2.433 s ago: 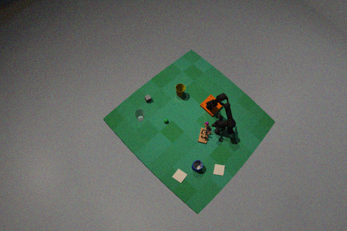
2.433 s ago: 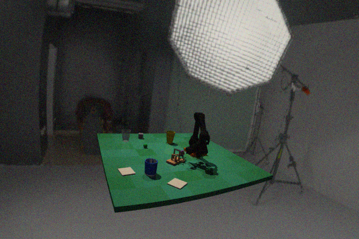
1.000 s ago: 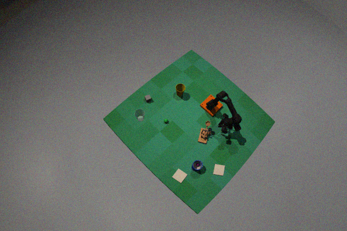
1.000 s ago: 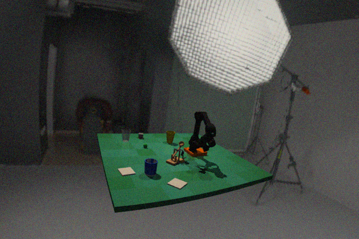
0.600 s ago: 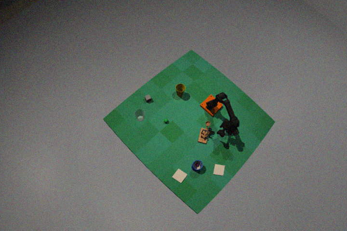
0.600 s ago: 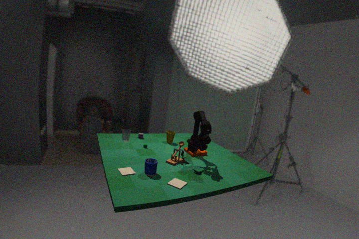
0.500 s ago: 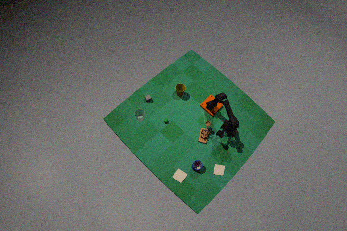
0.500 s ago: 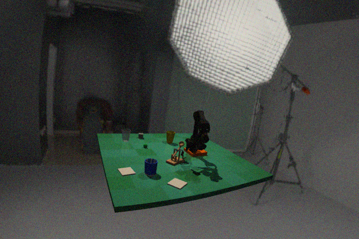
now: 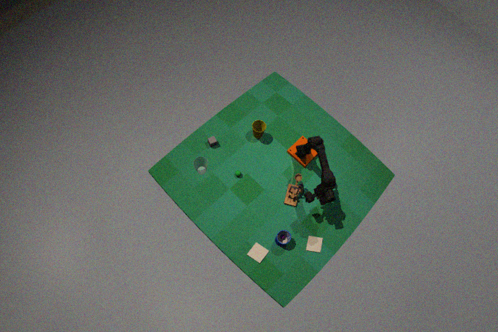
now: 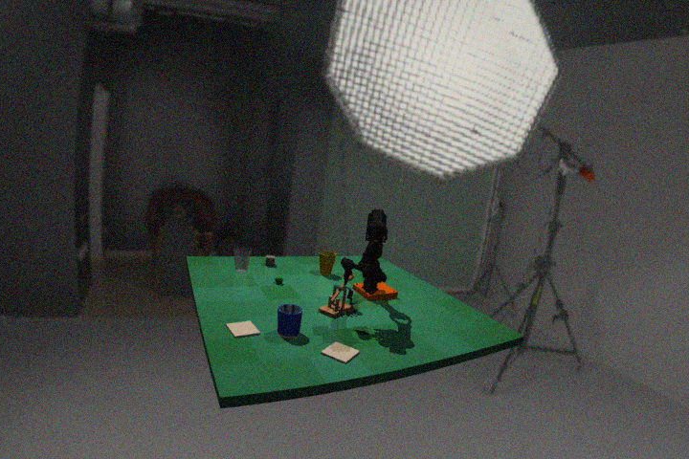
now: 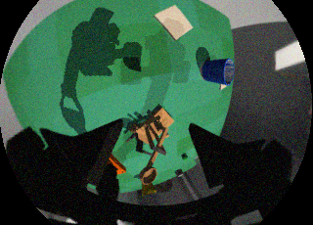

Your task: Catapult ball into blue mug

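The wooden catapult [image 9: 290, 202] [image 10: 331, 310] [image 11: 166, 116] stands near mid-table, its throwing arm raised. Its cup [image 9: 298, 178] [image 11: 149, 175] is empty. The blue mug [image 10: 289, 320] [image 11: 213, 71] stands upright between two pale tiles. A small purple spot, which looks like the ball [image 9: 283, 237], shows inside the mug in the top view; the mug's inside is hidden in the exterior view. My gripper [image 11: 156, 125] is open and empty, raised beside the catapult, its fingers wide apart in the wrist view.
Pale tiles [image 9: 258, 252] [image 9: 314, 244] [image 10: 243, 328] [image 10: 340, 352] lie either side of the mug. A yellow cup [image 9: 259, 128] [image 10: 326, 263], a clear cup [image 9: 200, 166] [image 10: 241, 260], a grey cube [image 9: 211, 140] [image 10: 270, 260] and a small green ball [image 9: 238, 173] [image 10: 278, 280] are farther off.
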Controlling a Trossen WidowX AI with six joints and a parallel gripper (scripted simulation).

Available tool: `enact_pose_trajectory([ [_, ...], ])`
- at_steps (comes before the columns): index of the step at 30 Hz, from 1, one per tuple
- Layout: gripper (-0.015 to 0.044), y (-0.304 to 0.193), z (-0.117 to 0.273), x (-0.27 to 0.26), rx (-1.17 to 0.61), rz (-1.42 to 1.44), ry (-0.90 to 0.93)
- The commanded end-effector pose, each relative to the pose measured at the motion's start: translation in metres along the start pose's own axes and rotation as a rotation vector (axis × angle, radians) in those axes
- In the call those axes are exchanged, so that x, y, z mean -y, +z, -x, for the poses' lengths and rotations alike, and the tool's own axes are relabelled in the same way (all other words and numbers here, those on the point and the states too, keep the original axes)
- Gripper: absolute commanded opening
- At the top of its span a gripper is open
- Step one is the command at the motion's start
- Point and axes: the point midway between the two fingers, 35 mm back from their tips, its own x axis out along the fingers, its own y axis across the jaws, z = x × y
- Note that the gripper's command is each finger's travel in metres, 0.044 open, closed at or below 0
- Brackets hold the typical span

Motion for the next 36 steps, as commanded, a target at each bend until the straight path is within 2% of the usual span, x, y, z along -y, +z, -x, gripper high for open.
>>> enact_pose_trajectory([
  [1,0.0440,0.010,0.001,0.022,0.053,-0.103,0.000],
  [19,0.0440,0.042,0.032,0.141,0.357,-0.609,0.024],
  [29,0.0440,0.030,0.059,0.213,0.548,-0.875,0.029],
  [36,0.0440,0.028,0.062,0.218,0.561,-0.893,0.028],
])
